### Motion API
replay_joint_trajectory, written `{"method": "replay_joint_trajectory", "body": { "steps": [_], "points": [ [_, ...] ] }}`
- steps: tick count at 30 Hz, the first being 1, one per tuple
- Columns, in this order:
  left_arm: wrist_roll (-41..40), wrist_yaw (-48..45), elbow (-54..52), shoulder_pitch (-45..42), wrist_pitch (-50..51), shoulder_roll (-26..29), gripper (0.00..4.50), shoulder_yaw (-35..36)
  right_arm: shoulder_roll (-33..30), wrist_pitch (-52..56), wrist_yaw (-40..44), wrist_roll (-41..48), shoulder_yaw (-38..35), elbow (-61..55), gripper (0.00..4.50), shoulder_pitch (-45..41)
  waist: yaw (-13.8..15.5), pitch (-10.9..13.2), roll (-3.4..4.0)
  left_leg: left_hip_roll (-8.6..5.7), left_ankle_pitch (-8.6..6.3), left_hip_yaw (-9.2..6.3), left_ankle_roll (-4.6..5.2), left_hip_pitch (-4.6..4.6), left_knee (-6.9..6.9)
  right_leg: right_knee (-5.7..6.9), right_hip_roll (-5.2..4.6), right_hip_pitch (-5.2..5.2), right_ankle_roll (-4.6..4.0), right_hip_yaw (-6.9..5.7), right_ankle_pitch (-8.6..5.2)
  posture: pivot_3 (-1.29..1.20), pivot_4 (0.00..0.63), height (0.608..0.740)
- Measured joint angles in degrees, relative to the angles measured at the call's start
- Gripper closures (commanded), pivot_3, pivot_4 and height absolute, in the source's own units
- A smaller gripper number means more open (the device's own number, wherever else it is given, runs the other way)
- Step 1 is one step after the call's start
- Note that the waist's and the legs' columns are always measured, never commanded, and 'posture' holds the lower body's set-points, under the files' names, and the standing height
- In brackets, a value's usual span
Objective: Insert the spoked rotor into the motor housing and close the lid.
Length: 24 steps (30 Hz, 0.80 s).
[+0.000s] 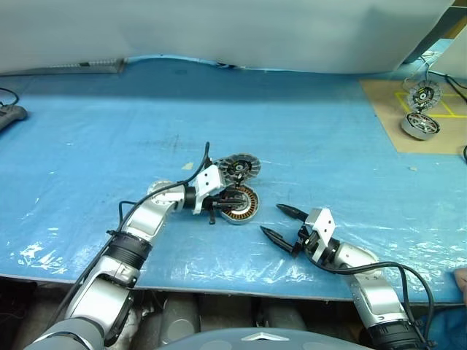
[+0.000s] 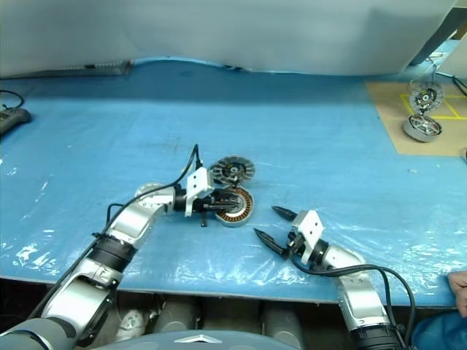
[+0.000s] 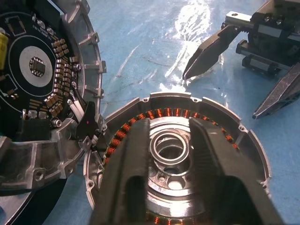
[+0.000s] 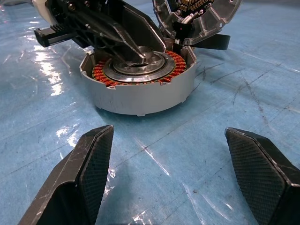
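In the middle of the head view, on the blue sheet (image 1: 109, 146), the housing (image 1: 249, 204) lies flat with its mouth up. Its axis runs straight up, and being round it has no long axis across the table. Inside the copper windings we see a silvery disc with a raised hub, which we take for the rotor (image 3: 169, 147). It lies flat, with its hub pointing up out of the cup. The lid (image 1: 239, 166) stands open on its hinge just above the housing in the frame, tilted up, with its inner face turned toward the cup.

The left gripper (image 1: 226, 205) reaches in from the left. Its fingers are narrowly parted, straddle the hub and hold nothing that we can make out. The right gripper (image 1: 271, 220), lower right of the housing, is spread wide and empty, near the cup but apart from it.

We judge the main risks to be these:
- The left fingers sit so close to the hub that pulling out at a slant may catch it and tip or lift the rotor.
- The lid stands open beside those fingers and may drop onto them.
- If the rotor sits crooked, the lid will jam on it.
- The sheet looks slick, so pushing the lid may slide the housing.
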Motion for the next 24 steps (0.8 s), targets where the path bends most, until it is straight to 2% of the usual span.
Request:
{"method": "replay_joint_trajectory", "body": {
  "steps": [2,6,9,13,15,16,24],
  "points": [
    [-0.04,0.11,0.10,0.00,-0.09,-0.11,1.54,0.08,0.00,0.00,-0.10,0.00,0.28,0.00,0.46,-0.05,0.00,0.00,0.00,0.00,0.00,0.00,0.00,0.00,0.00,0.00,0.00,0.00,0.00,0.00,0.00,0.00,0.150,0.740],
    [-3.03,0.13,-2.89,0.65,1.16,-0.67,1.54,1.65,-0.21,0.33,-0.37,0.15,0.27,-0.51,0.46,-0.07,0.03,0.00,0.00,0.01,-0.02,0.00,0.03,-0.02,0.01,0.00,-0.01,0.00,-0.01,-0.01,0.00,0.00,0.150,0.740],
    [-6.42,-0.29,-7.85,2.84,3.96,0.07,2.14,3.37,-0.46,3.03,-1.43,1.50,-0.64,-2.96,0.46,-0.11,-0.12,0.00,0.01,0.01,-0.02,0.01,0.04,0.00,-0.01,0.00,0.01,-0.02,-0.01,0.01,0.00,0.00,0.150,0.740],
    [-9.67,0.00,-12.49,7.16,7.12,2.32,3.54,5.84,-1.73,10.44,-4.99,3.88,-3.79,-7.15,0.46,-2.70,-0.04,0.00,0.02,0.01,-0.02,0.01,0.04,0.03,-0.01,0.01,0.01,0.00,-0.22,0.00,-0.12,0.00,0.150,0.740],
    [-10.20,1.06,-14.18,9.97,6.92,2.83,4.30,7.27,-2.26,13.86,-5.73,5.58,-4.48,-9.47,1.11,-4.52,-0.01,0.00,0.03,0.00,-0.02,0.01,0.04,0.04,-0.01,-0.01,0.00,0.01,-0.23,0.02,-0.13,0.00,0.150,0.740],
    [-10.17,1.63,-14.44,11.26,6.17,2.91,4.50,7.65,-2.42,15.37,-5.92,6.36,-4.69,-10.72,1.38,-5.31,0.00,0.00,0.03,0.01,-0.01,0.01,0.03,0.03,-0.01,-0.01,0.00,0.01,-0.22,0.01,-0.13,0.00,0.150,0.740],
    [-9.70,7.75,-14.50,18.87,-3.11,1.03,4.50,11.57,-2.86,24.35,-7.21,6.79,-0.06,-17.01,4.26,-10.82,0.00,0.00,0.03,0.02,0.01,-0.01,-0.03,0.01,-0.03,-0.03,0.01,-0.01,0.01,-0.03,0.00,0.00,0.150,0.740]
  ]
}}
